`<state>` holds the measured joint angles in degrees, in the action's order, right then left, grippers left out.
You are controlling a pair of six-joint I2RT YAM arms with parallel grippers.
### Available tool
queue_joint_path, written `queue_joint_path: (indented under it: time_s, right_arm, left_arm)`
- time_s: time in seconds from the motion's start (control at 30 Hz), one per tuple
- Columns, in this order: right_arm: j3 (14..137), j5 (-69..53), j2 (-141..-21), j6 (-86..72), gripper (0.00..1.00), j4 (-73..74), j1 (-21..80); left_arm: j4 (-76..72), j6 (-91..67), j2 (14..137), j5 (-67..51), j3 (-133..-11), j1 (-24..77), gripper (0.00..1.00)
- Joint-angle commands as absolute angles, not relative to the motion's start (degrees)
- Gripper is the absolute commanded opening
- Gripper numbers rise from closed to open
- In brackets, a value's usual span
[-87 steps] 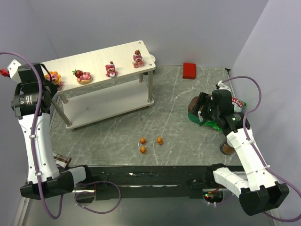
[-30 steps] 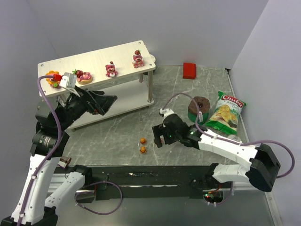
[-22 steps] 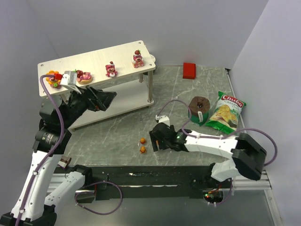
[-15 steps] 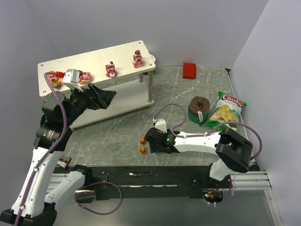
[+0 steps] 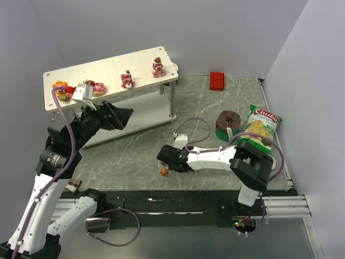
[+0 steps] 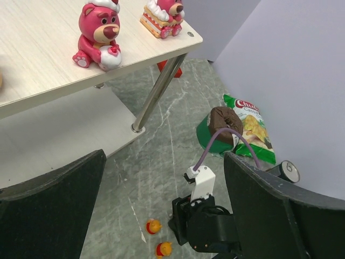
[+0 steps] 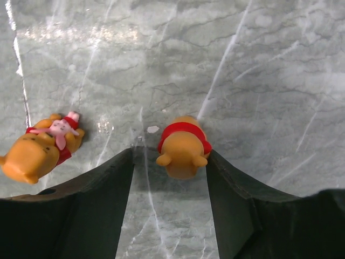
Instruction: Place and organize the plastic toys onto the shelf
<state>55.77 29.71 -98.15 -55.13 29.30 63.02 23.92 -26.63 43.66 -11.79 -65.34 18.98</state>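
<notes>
The shelf (image 5: pixel 141 66) stands at the back left with three pink-red strawberry bears (image 5: pixel 128 79) and an orange flower-faced toy (image 5: pixel 60 89) on its top board. Three small orange bears lie on the floor. My right gripper (image 7: pixel 170 162) is down at floor level with its jaws around one orange bear (image 7: pixel 182 148). The right finger touches that bear and the left finger stands apart from it. The other orange bears lie just outside the left finger. My left gripper (image 6: pixel 164 205) hangs wide open and holds nothing, in front of the shelf (image 6: pixel 43 48) above the floor.
A red block (image 5: pixel 216 80) lies at the back. A brown-and-green cylinder (image 5: pixel 227 123) and a green chips bag (image 5: pixel 259 128) sit at the right, with a can (image 6: pixel 286 171) beside them. Walls close in on both sides.
My right gripper has come down and left to the orange bears, and its jaws have narrowed around one. The left arm has swung right.
</notes>
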Motion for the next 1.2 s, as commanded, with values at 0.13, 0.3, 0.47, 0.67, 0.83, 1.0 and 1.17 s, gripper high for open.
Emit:
queue_joint_path:
  time_s: [0.13,0.3,0.47,0.67,0.83,1.0,1.17]
  right_arm:
    - [56.78,33.4,-100.46,-59.15,0.63,36.03,62.67]
    - [55.55,32.69,-100.37,-57.05,0.65,33.66,62.05]
    - [55.37,32.78,-100.37,-55.81,0.56,32.17,61.96]
    - [55.63,32.52,-101.51,-54.76,0.5,31.38,61.08]
    - [56.25,32.69,-101.95,-54.75,0.6,32.43,60.56]
    - [55.11,32.7,-101.52,-53.44,0.8,31.12,60.47]
    - [53.27,30.68,-100.29,-49.05,0.69,25.32,60.47]
  left_arm:
    - [23.55,-25.84,43.68,-10.37,-66.44,19.34,0.96]
    - [23.47,-25.93,44.65,-10.63,-66.97,19.34,0.96]
    - [23.73,-26.02,45.26,-10.46,-67.15,19.34,0.96]
    - [23.55,-25.93,45.79,-10.63,-67.32,19.34,0.96]
    - [23.73,-25.67,46.05,-10.46,-67.76,19.34,0.96]
    - [23.82,-25.49,46.14,-10.37,-68.11,19.34,0.96]
    - [23.99,-25.49,46.23,-10.2,-68.2,19.34,0.96]
